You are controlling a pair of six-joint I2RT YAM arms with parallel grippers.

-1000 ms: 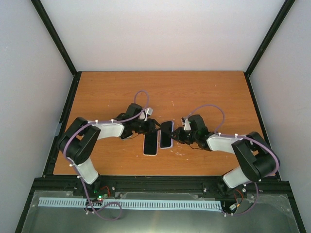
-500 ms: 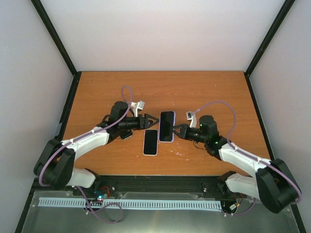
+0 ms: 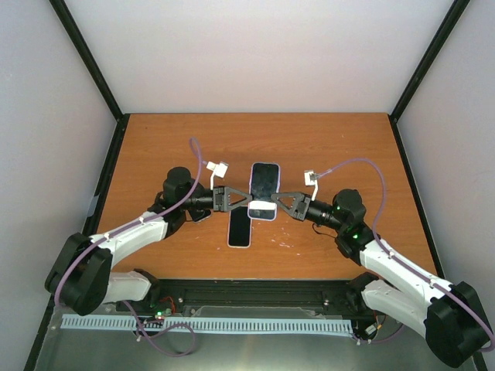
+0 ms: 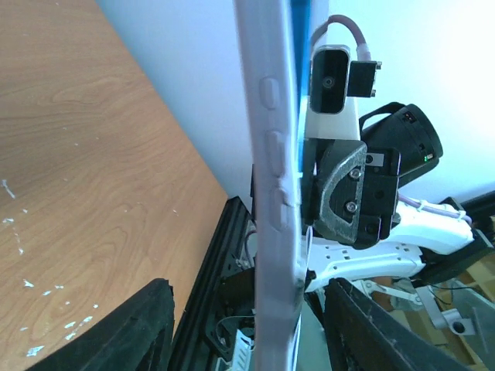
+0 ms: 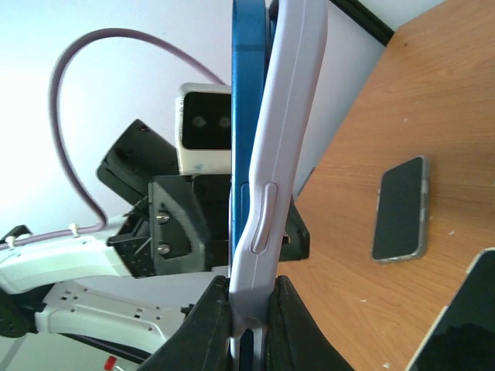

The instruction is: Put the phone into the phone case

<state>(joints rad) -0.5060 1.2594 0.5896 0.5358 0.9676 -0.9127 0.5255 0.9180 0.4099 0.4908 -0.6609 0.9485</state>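
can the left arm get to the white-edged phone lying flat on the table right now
Probably yes. The left gripper is open, its fingers only straddling the phone case that the right gripper clamps; the white-edged phone lies uncovered close by.

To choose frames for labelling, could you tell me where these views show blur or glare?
Top external: even light, sharp, with a pale glare-like patch on the held phone. Left wrist: the left gripper's fingers are blurred; the phone case edge is clear. Right wrist: wall bright, detail clear.
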